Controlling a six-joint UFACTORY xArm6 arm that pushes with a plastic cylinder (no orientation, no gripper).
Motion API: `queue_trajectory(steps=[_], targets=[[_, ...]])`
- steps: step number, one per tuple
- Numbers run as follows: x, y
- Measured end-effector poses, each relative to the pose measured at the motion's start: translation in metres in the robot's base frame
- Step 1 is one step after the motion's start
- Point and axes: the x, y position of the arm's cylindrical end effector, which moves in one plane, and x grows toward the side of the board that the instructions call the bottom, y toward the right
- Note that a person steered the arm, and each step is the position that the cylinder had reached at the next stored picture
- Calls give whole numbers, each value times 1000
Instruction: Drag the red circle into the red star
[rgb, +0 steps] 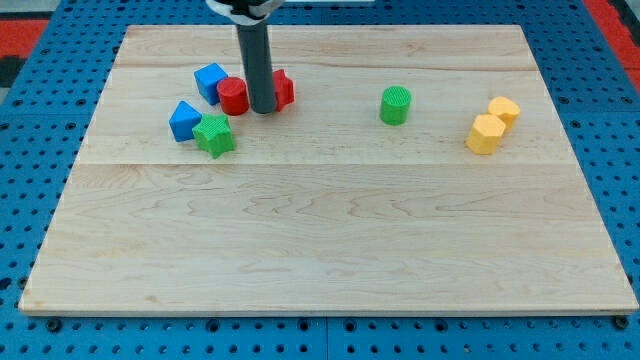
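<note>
Green star (214, 135) nearest; my tip (263, 110) parts red circle (233, 96) from red star (284, 89).

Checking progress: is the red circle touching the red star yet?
Cannot tell: my tip stands between red circle and red star, hiding the gap.

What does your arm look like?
It ends in a straight, dark grey rod, round like a thick pole. A white and black collar sits where the rod comes in at the view's top. My tip is flat and plain. I see no cables or markings.
</note>
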Motion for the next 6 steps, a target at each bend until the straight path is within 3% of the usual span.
queue_trajectory(steps=[1, 2, 3, 4, 6], targets=[[-45, 7], [-59, 12], [29, -1], [47, -80], [-37, -25]])
